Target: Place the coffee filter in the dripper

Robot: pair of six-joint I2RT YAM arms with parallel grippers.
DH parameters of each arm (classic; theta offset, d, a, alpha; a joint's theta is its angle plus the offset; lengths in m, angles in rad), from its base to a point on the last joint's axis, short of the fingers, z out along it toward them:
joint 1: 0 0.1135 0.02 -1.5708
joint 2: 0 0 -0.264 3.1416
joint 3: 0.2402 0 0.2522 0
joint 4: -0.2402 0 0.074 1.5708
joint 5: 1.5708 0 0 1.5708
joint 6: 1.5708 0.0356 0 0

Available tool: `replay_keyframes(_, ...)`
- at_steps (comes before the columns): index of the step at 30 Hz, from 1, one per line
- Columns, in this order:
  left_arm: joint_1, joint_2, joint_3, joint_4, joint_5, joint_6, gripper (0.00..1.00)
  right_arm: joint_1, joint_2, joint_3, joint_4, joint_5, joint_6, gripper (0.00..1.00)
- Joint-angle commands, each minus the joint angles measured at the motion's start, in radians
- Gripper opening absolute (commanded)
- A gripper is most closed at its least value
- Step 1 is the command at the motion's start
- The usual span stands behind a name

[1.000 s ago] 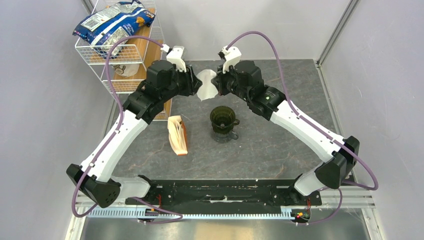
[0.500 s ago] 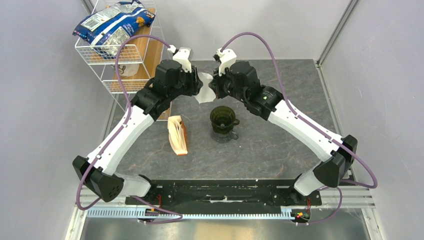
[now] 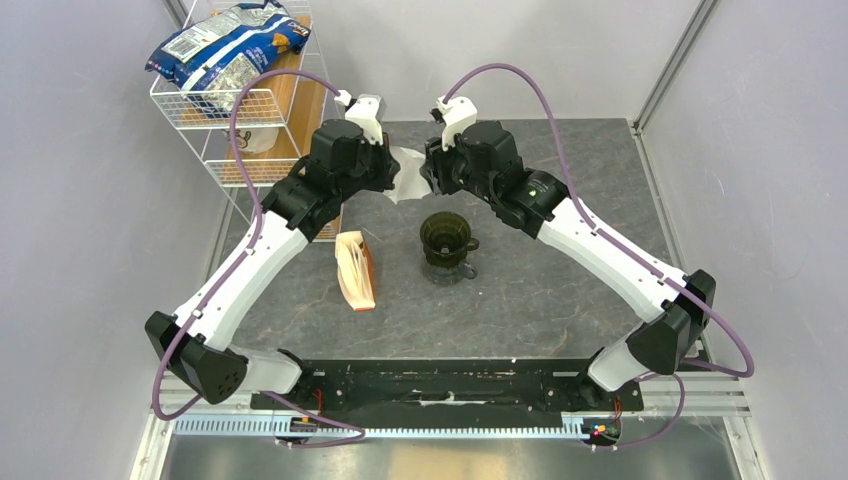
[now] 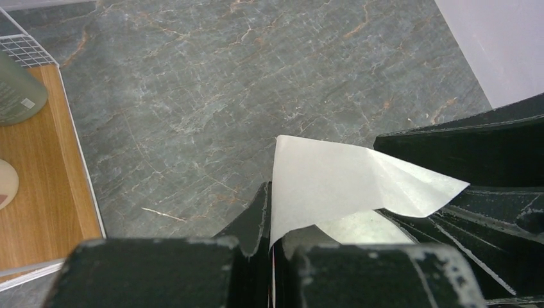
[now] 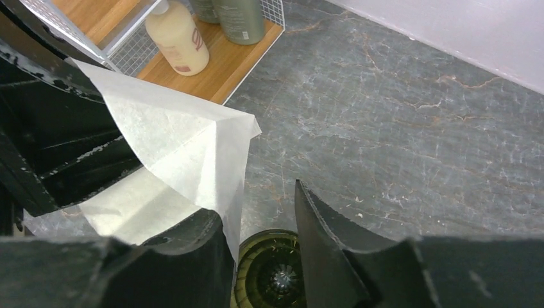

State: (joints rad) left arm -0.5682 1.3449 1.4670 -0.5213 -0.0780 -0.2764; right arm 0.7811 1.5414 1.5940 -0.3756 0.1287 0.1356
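One filter (image 4: 333, 179), held above the counter (image 3: 560, 290), pinched by left fingers (image 4: 253, 221). Right fingers (image 5: 321, 237) spread, paper edge by one. One dripper (image 3: 444, 238) at filter's 5 o'clock. One packet (image 3: 356, 270) at dripper's 9 o'clock.

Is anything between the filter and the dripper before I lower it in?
Nothing visible. The left claw pinches the coffee filter in the air just beyond the dripper, whose mouth is open and empty. The right claw is open beside the filter, and the filter packet stands off to the dripper's left.
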Motion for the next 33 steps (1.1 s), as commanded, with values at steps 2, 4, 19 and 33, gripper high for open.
replay_keyframes(2, -0.001, -0.002, 0.053, 0.028, -0.008, -0.061, 0.02, -0.005, -0.009, 0.044, -0.001, -0.015, 0.001, 0.45)
replay_keyframes(4, -0.002, 0.001, 0.055, 0.017, -0.01, -0.07, 0.02, -0.006, -0.013, 0.045, -0.019, -0.017, 0.0, 0.42)
replay_keyframes(19, -0.002, -0.014, 0.065, -0.039, 0.064, -0.021, 0.39, -0.005, -0.033, 0.047, -0.114, -0.008, 0.0, 0.0)
replay_keyframes(33, -0.007, 0.011, 0.132, -0.146, 0.133, -0.006, 0.02, -0.005, -0.046, 0.077, -0.13, -0.078, 0.005, 0.47)
